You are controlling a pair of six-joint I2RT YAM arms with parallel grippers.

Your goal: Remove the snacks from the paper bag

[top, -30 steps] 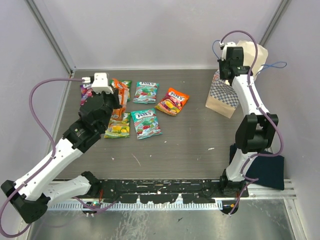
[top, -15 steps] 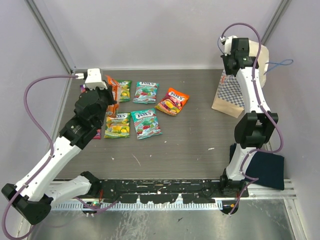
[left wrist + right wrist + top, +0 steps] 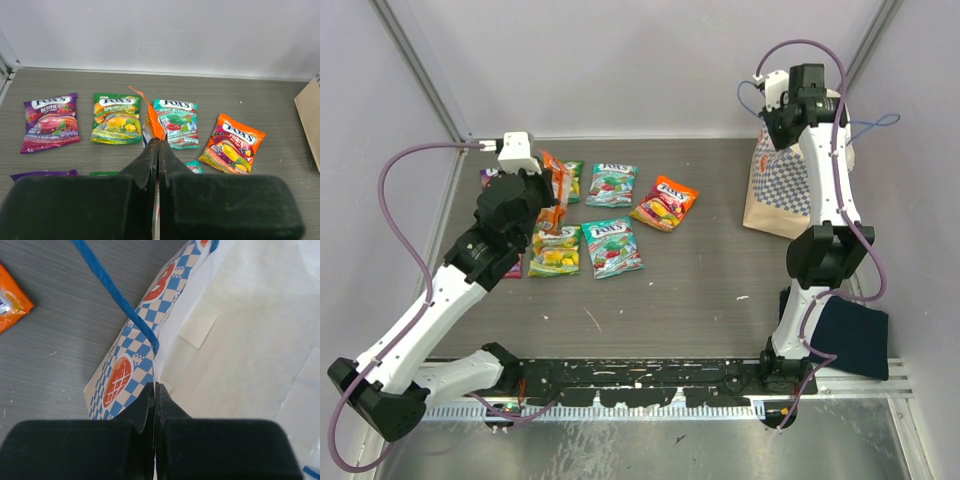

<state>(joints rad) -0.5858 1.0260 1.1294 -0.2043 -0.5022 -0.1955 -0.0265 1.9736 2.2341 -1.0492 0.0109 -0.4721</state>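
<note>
A light, slippery orange packet (image 3: 152, 120) is pinched edgewise by the left end effector (image 3: 158, 147), the flimsy paper bag (image 3: 127, 372) at its rim by the right end effector (image 3: 155, 390).

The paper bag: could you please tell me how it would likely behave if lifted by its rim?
The paper bag is probably light: its visible inside shows no packets. Its thin wall, pinched by the right gripper, would likely flex and sway. The blue cord handle sticks out and might snag.
</note>
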